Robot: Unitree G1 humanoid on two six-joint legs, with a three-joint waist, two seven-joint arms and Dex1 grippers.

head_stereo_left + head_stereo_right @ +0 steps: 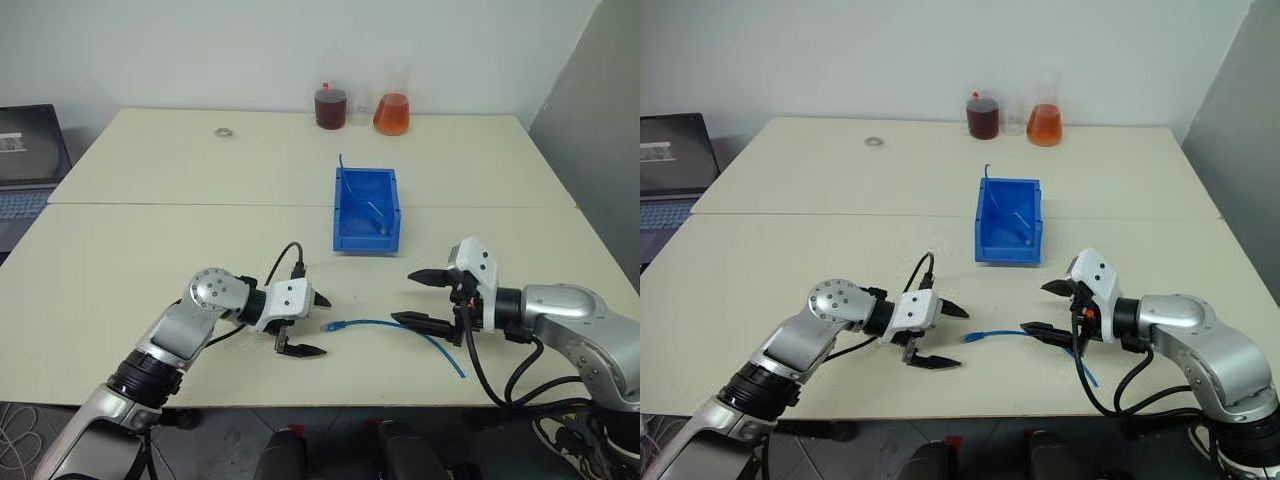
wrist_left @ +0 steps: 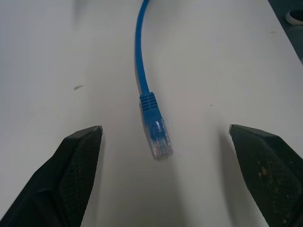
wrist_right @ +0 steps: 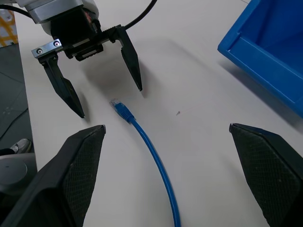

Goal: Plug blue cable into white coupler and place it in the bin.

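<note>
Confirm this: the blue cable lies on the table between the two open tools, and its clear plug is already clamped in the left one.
Not clamped. The left wrist view shows the blue cable lying free on the table, its plug resting between the spread fingers of the left tool, touching neither. The rest holds: the right tool is open too.

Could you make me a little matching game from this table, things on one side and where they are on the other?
Things:
1. blue cable
2. bin
3. flask of orange liquid
4. laptop

Places:
A. far table edge
B. between both open pincers
C. middle of the table
D. beside the table, on the robot's left

Pairs: 1-B, 2-C, 3-A, 4-D
</note>
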